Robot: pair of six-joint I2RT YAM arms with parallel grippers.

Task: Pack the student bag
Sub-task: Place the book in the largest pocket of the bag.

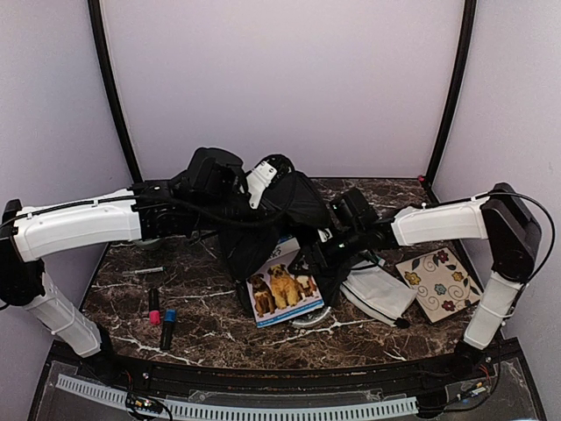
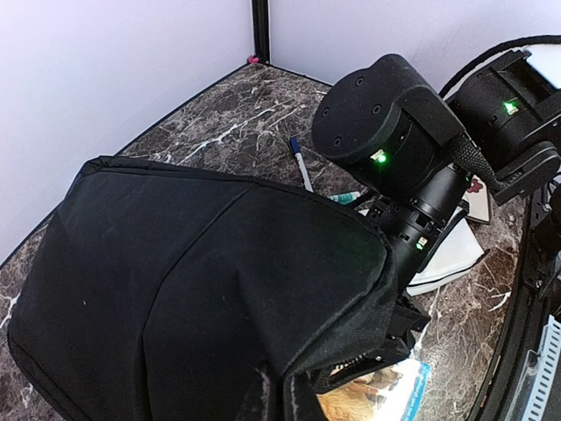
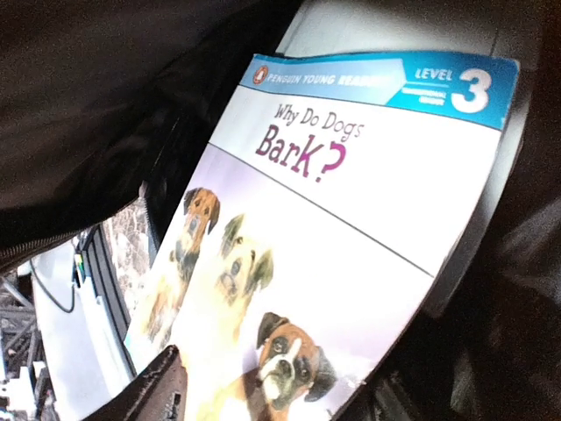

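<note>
The student bag is a big black backpack, lifted at its top by my left gripper, which is shut on the fabric. In the left wrist view the bag fills the lower left of the frame and hides the fingers. A dog book titled "Why Do Dogs Bark?" lies flat with its top end under the bag's open mouth. My right gripper sits at that mouth, just above the book. Its jaws stand wide apart over the cover, with one finger showing at lower left.
A white pouch and a floral notebook lie at the right. Two markers and a thin pen lie at the left front. A blue pen lies behind the bag. Walls close three sides.
</note>
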